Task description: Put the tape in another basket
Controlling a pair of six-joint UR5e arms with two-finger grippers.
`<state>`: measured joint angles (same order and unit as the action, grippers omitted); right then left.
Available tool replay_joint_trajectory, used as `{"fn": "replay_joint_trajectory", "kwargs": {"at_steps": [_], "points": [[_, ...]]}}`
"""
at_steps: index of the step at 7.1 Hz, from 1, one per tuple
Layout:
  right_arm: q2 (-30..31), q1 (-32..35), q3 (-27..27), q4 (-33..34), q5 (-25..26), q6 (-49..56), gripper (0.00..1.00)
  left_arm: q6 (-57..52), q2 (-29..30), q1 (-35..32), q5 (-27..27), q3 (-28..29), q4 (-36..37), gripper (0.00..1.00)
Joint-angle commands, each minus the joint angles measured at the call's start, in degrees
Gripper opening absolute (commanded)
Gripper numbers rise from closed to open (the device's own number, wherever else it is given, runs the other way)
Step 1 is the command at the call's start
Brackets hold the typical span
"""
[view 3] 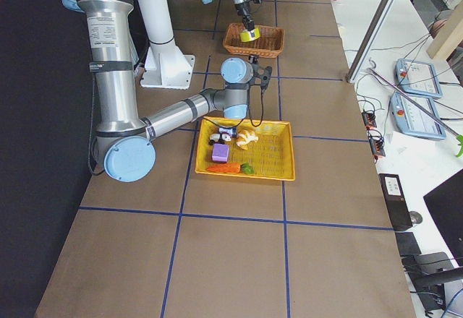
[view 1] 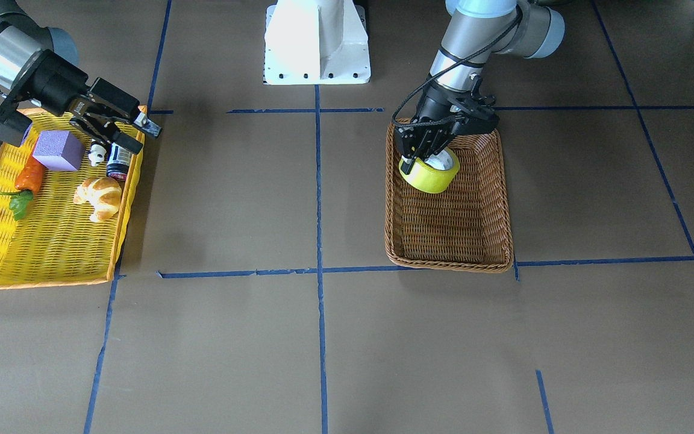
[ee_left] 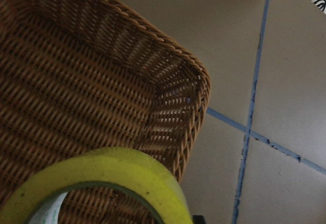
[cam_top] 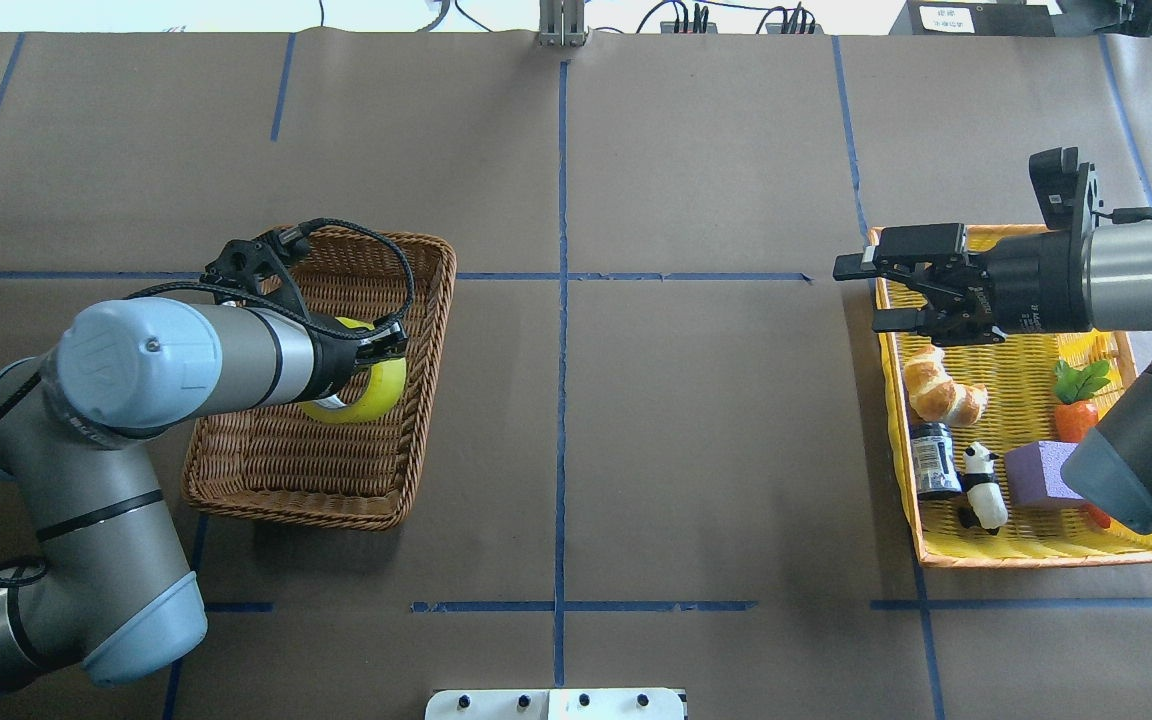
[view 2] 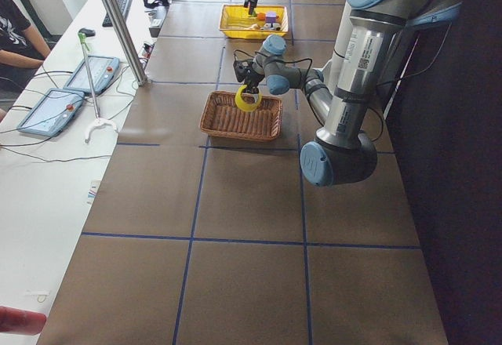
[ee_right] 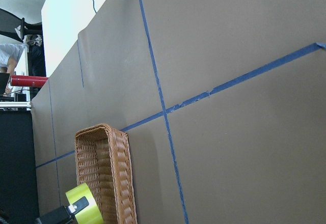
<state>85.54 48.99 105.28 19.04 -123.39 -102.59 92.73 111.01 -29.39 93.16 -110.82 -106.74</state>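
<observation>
While 1 tape roll sits pinched in the left gripper, tilted, over the robot-side end of the 1 brown basket (can't tell if it touches the weave), the L arm bends down steeply, wrist aimed at the desk. The right gripper, jaws spread wide & holding nothing, hangs approx. level over a corner of the 1 yellow basket, which has 5 items: 1 croissant, 1 carrot, 1 purple block, 1 panda, 1 dark jar.
</observation>
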Motion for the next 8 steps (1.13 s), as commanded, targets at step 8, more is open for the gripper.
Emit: {"fn": "replay_joint_trajectory", "kwargs": {"at_steps": [8], "points": [[-0.55,0.06,-2.44,1.97,0.86,0.55,1.00,-16.44,4.65,-0.49,0.61,7.10,14.63,0.03]]}}
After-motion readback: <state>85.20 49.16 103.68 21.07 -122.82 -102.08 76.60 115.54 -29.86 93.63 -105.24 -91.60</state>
